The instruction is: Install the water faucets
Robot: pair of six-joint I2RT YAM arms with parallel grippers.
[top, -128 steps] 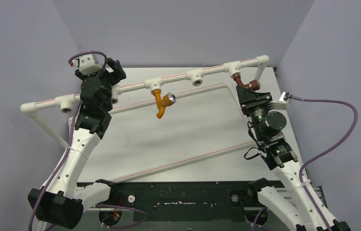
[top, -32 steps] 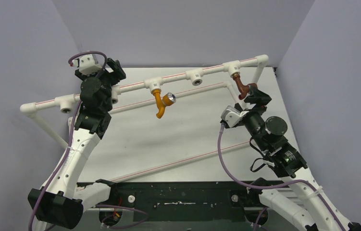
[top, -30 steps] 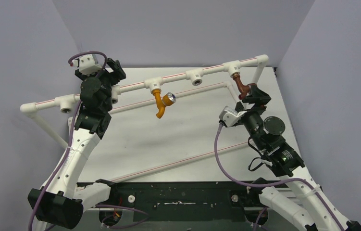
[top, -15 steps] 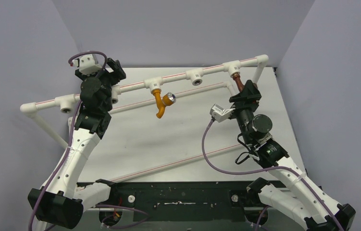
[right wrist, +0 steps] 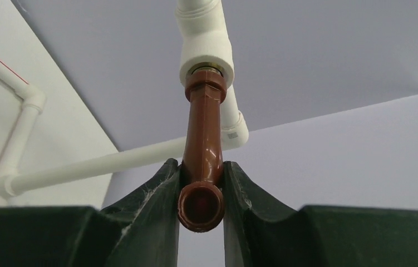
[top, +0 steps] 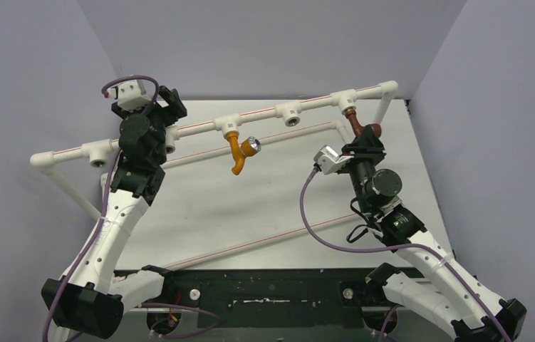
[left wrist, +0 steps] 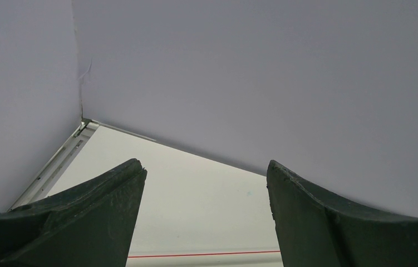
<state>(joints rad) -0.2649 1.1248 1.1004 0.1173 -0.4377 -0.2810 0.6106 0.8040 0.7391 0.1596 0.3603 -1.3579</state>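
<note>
On my right wrist feed, the right gripper (right wrist: 201, 167) is clamped on the red-brown faucet (right wrist: 202, 161). One dark finger presses each side of its lower bend, and the round mouth of the spout faces the camera just below the fingertips. Above the fingers the faucet runs straight up into a white pipe socket (right wrist: 206, 50), with a thin brass-coloured ring showing at the joint. From overhead, that socket sits at the far right end of the white pipe frame (top: 264, 114), and the right arm reaches up to it from the near right corner of the table (top: 278, 206).

The orange-yellow faucet (top: 236, 153) hangs from another socket (top: 227, 122) nearer the middle of the same rail. Its spout points down toward me and its silver knob (top: 251, 147) sticks out to the right. It lies between the two grippers, well apart from both, and nothing touches it.

The left gripper (left wrist: 203, 167) is spread wide with nothing between its fingers. Its wrist feed shows only the wall, the table corner and a strip of red-lined pipe at the bottom edge. Overhead, it sits up by the left stretch of the rail.
</note>
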